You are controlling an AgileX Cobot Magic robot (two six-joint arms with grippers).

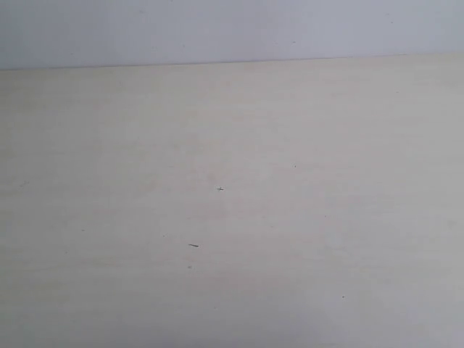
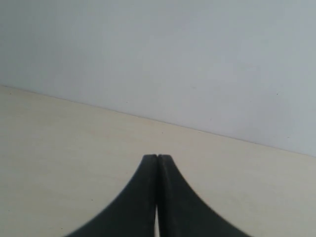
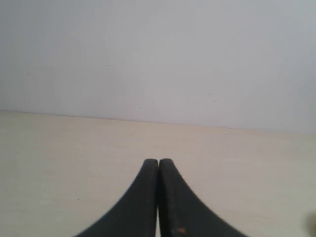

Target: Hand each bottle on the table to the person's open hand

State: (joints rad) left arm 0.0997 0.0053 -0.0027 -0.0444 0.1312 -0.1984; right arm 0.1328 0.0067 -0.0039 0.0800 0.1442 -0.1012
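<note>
We see the table (image 1: 304,239) as one flat, pale stretch across the whole exterior view, open to a hand or pincer from side to side. Only small dark specks (image 1: 220,189) lie on it, flat marks that block nothing. The one limit is the pale wall (image 1: 232,29) rising along the table's far edge. The left pincer (image 2: 157,157), jaws pressed together, faces bare table and then that wall. The right pincer (image 3: 158,161), jaws likewise together, has the same open surface ahead. A yellowish blur (image 3: 312,224) sits at the edge of its view, too unclear for us to identify.
</note>
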